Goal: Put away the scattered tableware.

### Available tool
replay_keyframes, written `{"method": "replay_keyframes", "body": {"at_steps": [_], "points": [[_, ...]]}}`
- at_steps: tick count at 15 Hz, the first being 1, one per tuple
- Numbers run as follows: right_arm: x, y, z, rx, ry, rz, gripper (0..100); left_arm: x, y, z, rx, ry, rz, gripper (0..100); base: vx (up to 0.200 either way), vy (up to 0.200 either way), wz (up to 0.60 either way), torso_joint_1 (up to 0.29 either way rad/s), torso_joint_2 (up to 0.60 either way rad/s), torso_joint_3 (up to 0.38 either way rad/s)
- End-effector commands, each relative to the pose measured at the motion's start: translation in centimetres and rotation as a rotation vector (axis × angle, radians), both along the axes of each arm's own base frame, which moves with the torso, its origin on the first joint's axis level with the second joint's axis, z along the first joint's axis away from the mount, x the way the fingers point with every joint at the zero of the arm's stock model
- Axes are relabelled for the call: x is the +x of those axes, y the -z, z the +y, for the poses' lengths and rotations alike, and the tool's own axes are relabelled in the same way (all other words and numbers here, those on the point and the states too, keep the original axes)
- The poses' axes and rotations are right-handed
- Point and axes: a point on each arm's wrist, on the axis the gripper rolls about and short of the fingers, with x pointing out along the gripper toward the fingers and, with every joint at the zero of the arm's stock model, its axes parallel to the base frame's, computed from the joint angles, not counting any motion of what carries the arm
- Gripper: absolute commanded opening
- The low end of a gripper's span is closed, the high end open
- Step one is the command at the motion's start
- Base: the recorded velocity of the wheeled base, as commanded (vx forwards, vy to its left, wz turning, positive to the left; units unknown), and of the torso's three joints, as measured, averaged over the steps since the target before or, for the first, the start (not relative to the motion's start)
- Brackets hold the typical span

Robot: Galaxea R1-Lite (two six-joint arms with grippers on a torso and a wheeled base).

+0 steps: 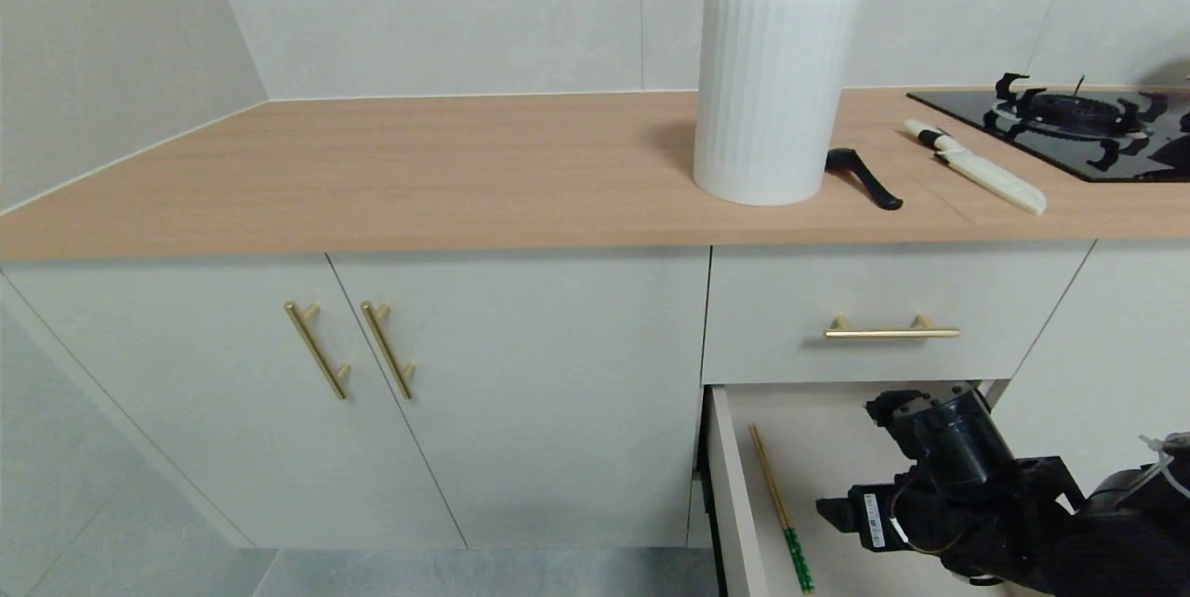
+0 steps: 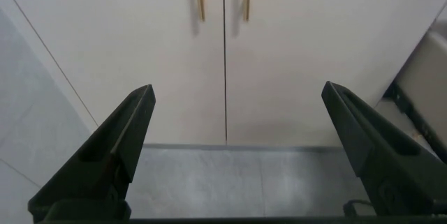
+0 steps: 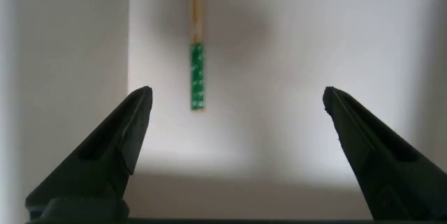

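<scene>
The black handle (image 1: 865,177) on the surface (image 1: 418,169) runs behind the white ribbed container (image 1: 774,95), so whatever's on its far end is hidden. The stove (image 1: 1069,127) gets chopped off by the right edge. The drawer (image 1: 730,485) runs off the bottom, and the right arm (image 1: 967,485) covers a good chunk of its floor. The chopsticks (image 1: 779,509) in there, honestly can't tell if it's one or a pair.

Counter (image 1: 418,169) w/ white canister (image 1: 772,95), black utensil (image 1: 865,177), knife (image 1: 976,166), hob (image 1: 1069,127).
</scene>
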Motion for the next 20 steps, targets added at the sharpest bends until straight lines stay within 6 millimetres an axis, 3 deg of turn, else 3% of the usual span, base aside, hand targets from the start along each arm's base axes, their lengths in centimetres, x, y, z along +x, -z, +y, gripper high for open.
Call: {"method": "replay_keyframes", "body": {"at_steps": [1, 16, 20], "points": [[-0.14, -0.51, -0.08, 0.007, 0.002, -0.016, 100, 0.01, 0.0, 0.0, 0.0, -0.001, 0.0, 100, 0.0, 0.0, 0.0, 0.129, -0.54, -0.315], [-0.08, -0.55, -0.09, -0.004, 0.004, -0.024, 100, 0.01, 0.0, 0.0, 0.0, -0.001, 0.0, 100, 0.0, 0.0, 0.0, 0.189, -0.48, -0.292], [0.42, -1.06, 0.09, -0.045, 0.012, -0.095, 100, 0.01, 0.0, 0.0, 0.0, -0.001, 0.0, 100, 0.0, 0.0, 0.0, 0.053, -0.12, -0.071]]}}
